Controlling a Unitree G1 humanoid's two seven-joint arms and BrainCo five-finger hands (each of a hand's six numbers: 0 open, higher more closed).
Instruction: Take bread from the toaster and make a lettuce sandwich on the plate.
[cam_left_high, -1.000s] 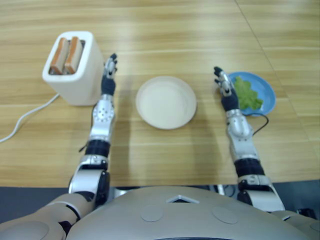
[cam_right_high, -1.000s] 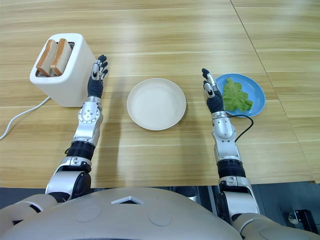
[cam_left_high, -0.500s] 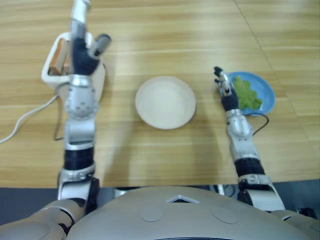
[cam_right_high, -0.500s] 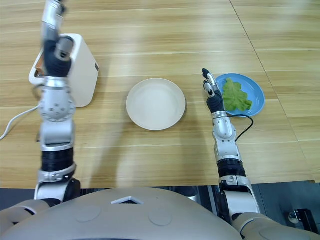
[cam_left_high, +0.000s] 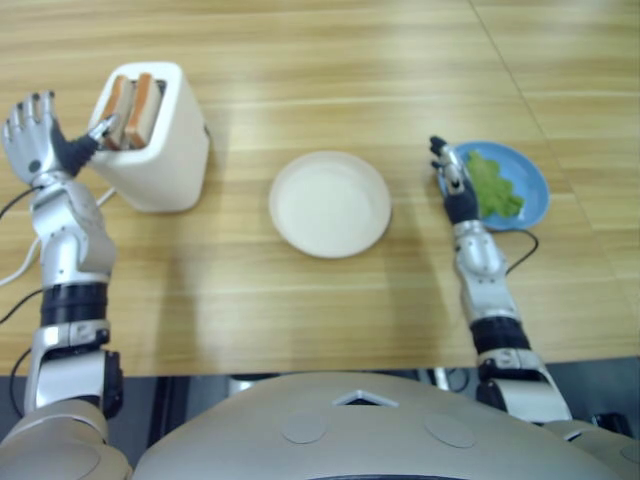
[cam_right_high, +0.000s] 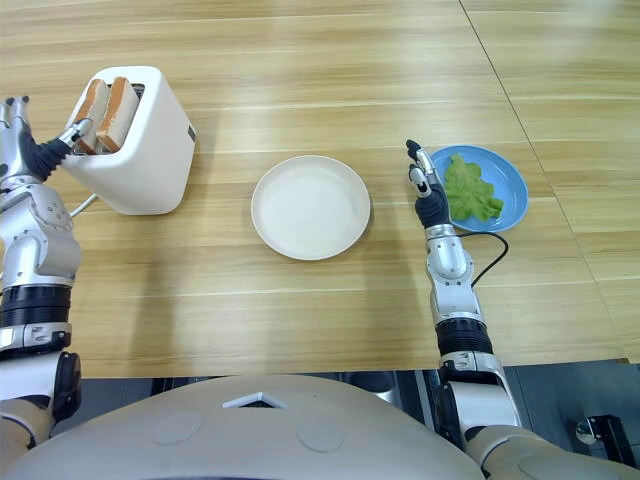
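A white toaster (cam_left_high: 155, 140) stands at the table's left with two bread slices (cam_left_high: 132, 105) upright in its slots. My left hand (cam_left_high: 38, 146) is raised just left of the toaster, fingers spread open, its thumb tip close to the nearer slice. A cream plate (cam_left_high: 331, 203) lies bare at the centre. A lettuce leaf (cam_left_high: 492, 185) rests on a blue plate (cam_left_high: 532, 175) at the right. My right hand (cam_left_high: 448, 175) stands open by that plate's left rim, holding nothing.
The toaster's white cord (cam_left_high: 20, 255) trails left across the wooden table. A thin black cable (cam_left_high: 522, 245) loops beside my right forearm near the blue plate. The table's front edge runs close below both arms.
My left arm has swung from the toaster's right side, up over it, to its left side, with the hand open. The right arm has kept still.
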